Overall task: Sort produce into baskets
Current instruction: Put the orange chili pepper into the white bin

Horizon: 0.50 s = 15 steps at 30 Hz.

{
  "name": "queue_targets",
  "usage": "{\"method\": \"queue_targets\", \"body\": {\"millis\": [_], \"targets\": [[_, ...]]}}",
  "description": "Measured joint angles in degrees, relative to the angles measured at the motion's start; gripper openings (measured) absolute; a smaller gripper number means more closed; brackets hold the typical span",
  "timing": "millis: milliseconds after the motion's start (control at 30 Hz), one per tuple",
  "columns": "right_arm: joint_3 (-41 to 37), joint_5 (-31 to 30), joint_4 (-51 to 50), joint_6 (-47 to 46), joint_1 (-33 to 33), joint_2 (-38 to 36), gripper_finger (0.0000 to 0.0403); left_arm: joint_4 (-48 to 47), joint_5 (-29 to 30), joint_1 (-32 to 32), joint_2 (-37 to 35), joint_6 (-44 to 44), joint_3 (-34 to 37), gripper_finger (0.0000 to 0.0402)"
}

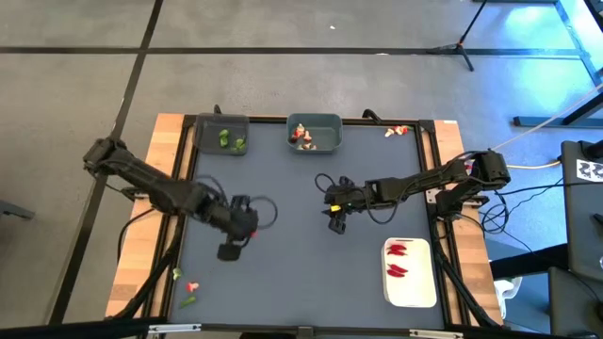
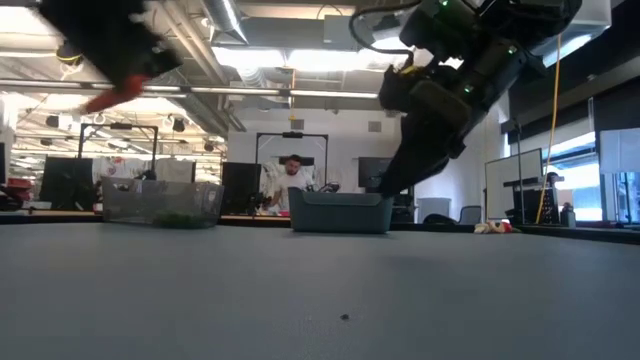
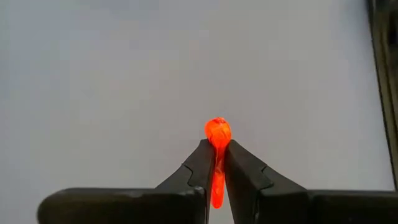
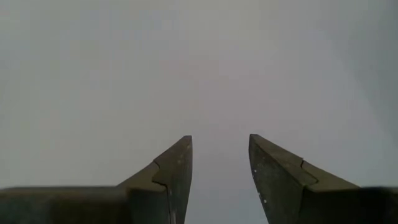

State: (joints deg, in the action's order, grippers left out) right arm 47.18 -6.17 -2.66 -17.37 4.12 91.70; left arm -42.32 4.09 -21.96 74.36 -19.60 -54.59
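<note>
Above the grey table (image 1: 283, 254), the left gripper (image 3: 214, 152) clamps a red toy chili (image 3: 217, 134) between its fingers, held clear of the surface on the table's left half. The right gripper (image 4: 219, 152) hangs near the middle, jaws parted and empty. Several more chilies (image 1: 398, 260) lie in the white tray (image 1: 415, 292) at the near right

Both arms are dark, jointed links with black cables looped alongside them. The right gripper (image 4: 220, 180) has two matte, wedge-shaped fingers (image 4: 171, 174) with stepped inner edges. The left gripper (image 3: 215, 165) shares this build.
</note>
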Motion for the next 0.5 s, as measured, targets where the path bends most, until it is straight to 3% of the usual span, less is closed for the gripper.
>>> {"method": "queue_targets", "body": {"millis": [233, 500], "targets": [[0.0, 1.26, 9.39, 1.34, 0.0, -0.04, 0.0159, 13.38, 3.53, 7.97, -2.52, 3.89, -0.02, 0.003], [0.04, 6.88, 33.28, 1.2, 0.04, -0.07, 0.0159, 27.18, 3.99, 13.09, -2.1, 5.22, -0.02, 0.0031]]}}
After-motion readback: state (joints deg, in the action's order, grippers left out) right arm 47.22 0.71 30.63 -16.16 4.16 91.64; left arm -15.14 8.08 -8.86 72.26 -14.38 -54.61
